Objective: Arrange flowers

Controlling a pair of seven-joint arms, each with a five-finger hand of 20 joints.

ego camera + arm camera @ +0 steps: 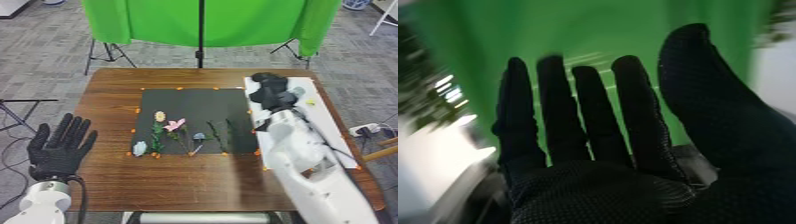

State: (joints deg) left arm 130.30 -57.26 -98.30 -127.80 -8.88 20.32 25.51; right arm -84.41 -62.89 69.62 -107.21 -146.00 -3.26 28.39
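head view: the left hand [59, 159] is at the left side of the brown wooden table [182, 195], its fingers straight and fanned out wide, pointing toward the far side. the right arm comes in along the right side, and the right hand [272, 95] is over the far part of a long white board [330, 137]; from here its outline is too dark and blurred to read finger by finger. right wrist view: the right hand [598, 192] has its fingers up, straight and a little apart, with the thumb standing well off to one side, so it is wide. head view again: the flowers are in a loose row on the near half of a dark mat [191, 102] that has small orange marks around its edges. from left to right come a pale blue piece [139, 148] close to the mat's near left corner, a cream flower [160, 116] on a leafy green stem, a pink flower [175, 125] with its stem running toward the near edge, a grey-blue flower [199, 136] lower down, and two thin green stems [216, 132] lying near each other. on the white board, just beside the right hand, there is a small yellow thing [311, 102], and i cannot tell what it is. beyond the far edge of the table a green cloth [160, 25] hangs, with a black pole [201, 37] in front of it.
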